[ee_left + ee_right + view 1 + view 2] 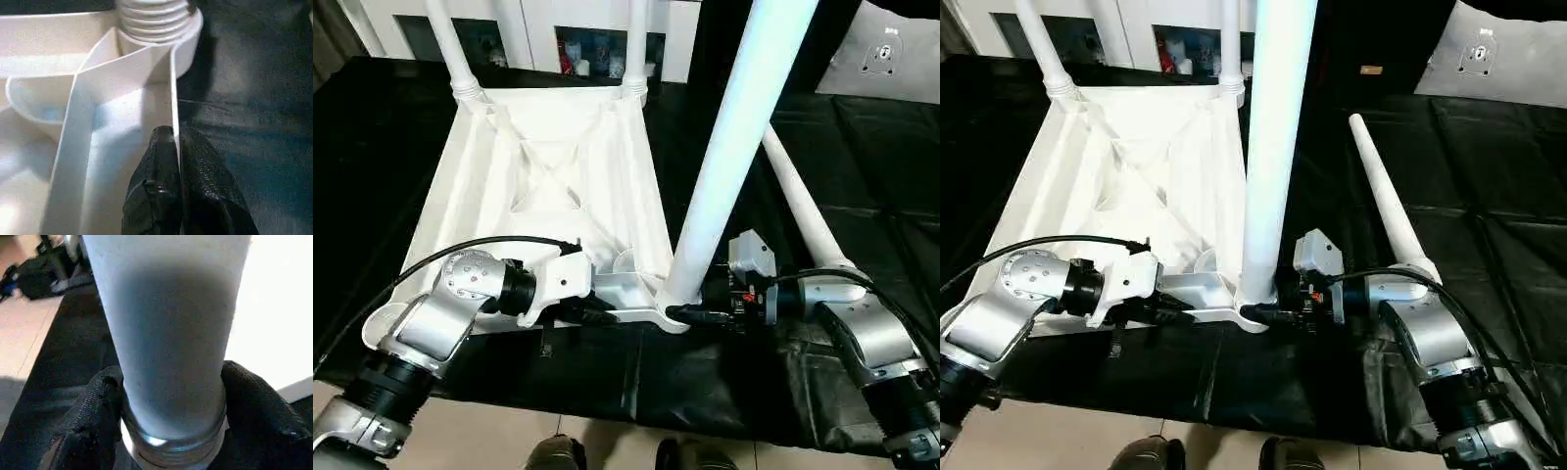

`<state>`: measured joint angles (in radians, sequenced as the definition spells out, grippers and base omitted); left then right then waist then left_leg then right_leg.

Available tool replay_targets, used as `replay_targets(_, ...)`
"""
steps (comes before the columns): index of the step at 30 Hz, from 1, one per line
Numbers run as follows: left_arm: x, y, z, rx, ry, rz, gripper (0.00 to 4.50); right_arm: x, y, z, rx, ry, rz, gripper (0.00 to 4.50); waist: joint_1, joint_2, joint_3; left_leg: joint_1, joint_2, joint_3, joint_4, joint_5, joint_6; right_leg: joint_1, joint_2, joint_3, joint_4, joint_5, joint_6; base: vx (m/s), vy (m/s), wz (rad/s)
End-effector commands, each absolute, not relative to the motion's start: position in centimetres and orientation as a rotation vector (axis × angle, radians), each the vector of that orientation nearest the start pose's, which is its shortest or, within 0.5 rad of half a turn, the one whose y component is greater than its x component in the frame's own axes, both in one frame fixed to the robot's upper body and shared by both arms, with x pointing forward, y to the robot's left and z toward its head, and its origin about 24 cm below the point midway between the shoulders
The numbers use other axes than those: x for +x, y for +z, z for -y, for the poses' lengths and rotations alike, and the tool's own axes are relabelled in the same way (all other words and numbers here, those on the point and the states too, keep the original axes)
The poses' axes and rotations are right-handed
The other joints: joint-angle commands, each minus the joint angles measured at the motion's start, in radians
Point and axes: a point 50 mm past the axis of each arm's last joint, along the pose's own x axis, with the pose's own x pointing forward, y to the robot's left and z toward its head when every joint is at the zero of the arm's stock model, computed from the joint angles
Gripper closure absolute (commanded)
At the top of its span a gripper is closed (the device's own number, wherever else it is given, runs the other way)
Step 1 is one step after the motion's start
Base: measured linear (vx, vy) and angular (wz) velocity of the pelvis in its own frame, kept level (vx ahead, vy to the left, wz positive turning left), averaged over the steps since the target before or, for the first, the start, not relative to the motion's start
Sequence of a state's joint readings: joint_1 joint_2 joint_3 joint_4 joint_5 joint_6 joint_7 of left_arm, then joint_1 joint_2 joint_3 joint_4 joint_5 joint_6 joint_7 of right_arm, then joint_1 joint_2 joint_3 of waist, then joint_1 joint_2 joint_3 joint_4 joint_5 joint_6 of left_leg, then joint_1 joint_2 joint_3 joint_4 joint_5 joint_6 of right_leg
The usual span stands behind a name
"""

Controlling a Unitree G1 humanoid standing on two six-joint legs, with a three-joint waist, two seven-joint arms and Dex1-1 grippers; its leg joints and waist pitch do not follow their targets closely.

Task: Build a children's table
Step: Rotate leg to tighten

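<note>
The white tabletop (548, 166) lies upside down on a black cloth, ribs facing up. Two white legs (455, 49) (634, 44) stand in its far corner sockets. A third leg (724, 147) stands upright at the near right corner, its threaded end (171, 450) at the socket. My right gripper (690, 315) is shut on the base of this leg, one black finger (93, 416) on each side. My left gripper (177, 147) is shut on the tabletop's thin near rim wall, just left of that corner. A fourth leg (1386, 196) lies loose on the cloth to the right.
The black cloth (871, 166) covers the work table around the tabletop. A white cabinet with glass doors (597, 39) stands behind it. A pale cushion (891, 49) lies at the far right. A person's shoes (558, 455) show at the near edge on bare floor.
</note>
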<state>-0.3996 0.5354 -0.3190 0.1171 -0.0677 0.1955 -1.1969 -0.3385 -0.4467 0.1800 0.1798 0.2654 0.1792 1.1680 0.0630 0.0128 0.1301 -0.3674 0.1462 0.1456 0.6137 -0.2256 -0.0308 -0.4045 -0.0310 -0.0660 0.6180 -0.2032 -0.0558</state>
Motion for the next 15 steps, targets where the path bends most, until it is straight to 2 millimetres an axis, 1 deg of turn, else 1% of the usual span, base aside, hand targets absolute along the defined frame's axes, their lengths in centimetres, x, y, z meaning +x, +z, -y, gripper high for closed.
replay_targets(1, 28.1, 8.4, -12.0, 0.441, -1.317, -0.26, 4.5, 27.8, 6.6, 13.2, -0.118, 1.238, -0.218, 1.81, -0.006, 0.005, -0.077, 0.006, 0.096, -0.024, -0.066, 0.054, 0.157, 0.065, -0.126, 0.069, -0.056, 0.0, -0.281, 0.0, 0.0, 0.0)
replay_targets(2, 28.3, 8.4, -11.7, 0.415, -1.264, -0.262, 4.5, 27.9, 6.5, 12.8, -0.108, 1.197, -0.216, 1.81, -0.009, 0.005, -0.073, 0.006, 0.09, -0.025, -0.069, -0.002, 0.126, 0.069, -0.128, 0.067, -0.069, -0.094, -0.271, 0.0, 0.0, 0.0)
replay_targets(3, 28.7, 8.5, -11.2, 0.391, -1.183, -0.256, 4.5, 28.4, 6.2, 12.0, -0.088, 1.107, -0.213, 1.81, -0.01, 0.004, -0.072, 0.007, 0.09, -0.024, -0.071, -0.015, 0.112, 0.067, -0.129, 0.068, -0.072, -0.12, -0.266, 0.0, 0.0, 0.0)
replay_targets(4, 28.8, 8.5, -11.0, 0.385, -1.165, -0.253, 4.5, 28.5, 6.2, 11.8, -0.082, 1.085, -0.213, 1.82, -0.015, 0.003, -0.069, 0.005, 0.091, -0.025, -0.074, -0.02, 0.098, 0.067, -0.127, 0.069, -0.074, -0.138, -0.261, 0.0, 0.0, 0.0)
replay_targets(5, 29.0, 8.6, -10.7, 0.374, -1.127, -0.243, 4.5, 28.8, 6.0, 11.4, -0.069, 1.035, -0.213, 1.82, -0.023, 0.0, -0.066, 0.004, 0.086, -0.026, -0.076, -0.051, 0.076, 0.069, -0.127, 0.067, -0.083, -0.201, -0.243, 0.0, 0.0, 0.0)
replay_targets(6, 29.2, 8.6, -10.1, 0.361, -1.072, -0.239, 4.5, 29.3, 5.9, 10.7, -0.024, 0.947, -0.217, 1.82, -0.031, -0.003, -0.068, -0.003, 0.081, -0.027, -0.076, -0.058, 0.067, 0.077, -0.129, 0.067, -0.086, -0.237, -0.223, 0.0, 0.0, 0.0)
replay_targets(7, 29.3, 8.7, -9.3, 0.35, -1.036, -0.234, 4.5, 29.7, 5.9, 9.8, 0.027, 0.875, -0.221, 1.82, -0.034, -0.002, -0.067, -0.002, 0.082, -0.026, -0.076, -0.053, 0.062, 0.075, -0.128, 0.069, -0.086, -0.237, -0.217, 0.0, 0.0, 0.0)
replay_targets(8, 29.4, 8.7, -8.6, 0.343, -1.014, -0.234, 4.5, 29.9, 5.9, 9.2, 0.065, 0.825, -0.227, 1.82, -0.04, -0.002, -0.066, 0.003, 0.077, -0.025, -0.075, -0.057, 0.06, 0.068, -0.126, 0.07, -0.094, -0.274, -0.203, 0.0, 0.0, 0.0)
replay_targets(9, 29.4, 8.7, -8.5, 0.342, -1.006, -0.234, 4.5, 30.0, 5.9, 9.1, 0.072, 0.81, -0.229, 1.82, -0.042, -0.002, -0.067, 0.001, 0.075, -0.023, -0.076, -0.054, 0.06, 0.068, -0.125, 0.07, -0.095, -0.277, -0.198, 0.0, 0.0, 0.0)
replay_targets(10, 29.5, 8.8, -7.8, 0.336, -0.974, -0.234, 4.5, 30.3, 5.9, 8.5, 0.102, 0.748, -0.24, 1.82, -0.043, -0.006, -0.069, 0.003, 0.075, -0.021, -0.075, -0.046, 0.06, 0.068, -0.124, 0.071, -0.095, -0.272, -0.194, 0.0, 0.0, 0.0)
replay_targets(11, 29.4, 8.9, -6.6, 0.331, -0.951, -0.229, 4.5, 30.5, 5.8, 7.8, 0.121, 0.678, -0.255, 1.83, -0.045, -0.003, -0.067, 0.002, 0.074, -0.021, -0.076, -0.038, 0.062, 0.065, -0.122, 0.071, -0.096, -0.266, -0.189, 0.0, 0.0, 0.0)
replay_targets(12, 29.4, 9.0, -5.9, 0.331, -0.931, -0.225, 4.5, 30.7, 5.6, 7.4, 0.122, 0.633, -0.265, 1.83, -0.045, -0.002, -0.071, 0.0, 0.072, -0.021, -0.076, -0.024, 0.066, 0.068, -0.12, 0.07, -0.095, -0.248, -0.185, 0.0, 0.0, 0.0)
replay_targets(13, 29.4, 9.1, -5.3, 0.333, -0.927, -0.217, 4.5, 30.7, 5.4, 7.2, 0.122, 0.601, -0.276, 1.83, -0.046, -0.001, -0.072, 0.002, 0.074, -0.021, -0.076, -0.017, 0.065, 0.066, -0.12, 0.07, -0.093, -0.234, -0.185, 0.0, 0.0, 0.0)
replay_targets(14, 29.2, 9.2, -4.5, 0.336, -0.937, -0.21, 4.5, 30.7, 5.3, 7.0, 0.126, 0.576, -0.275, 1.83, -0.044, 0.001, -0.075, -0.001, 0.073, -0.021, -0.076, 0.003, 0.077, 0.069, -0.12, 0.07, -0.09, -0.184, -0.189, 0.0, 0.0, 0.0)
replay_targets(15, 29.1, 9.3, -4.2, 0.337, -0.946, -0.207, 4.5, 30.7, 5.2, 7.1, 0.138, 0.568, -0.269, 1.83, -0.043, 0.002, -0.076, -0.001, 0.074, -0.021, -0.075, 0.012, 0.082, 0.07, -0.12, 0.07, -0.088, -0.16, -0.192, 0.0, 0.0, 0.0)
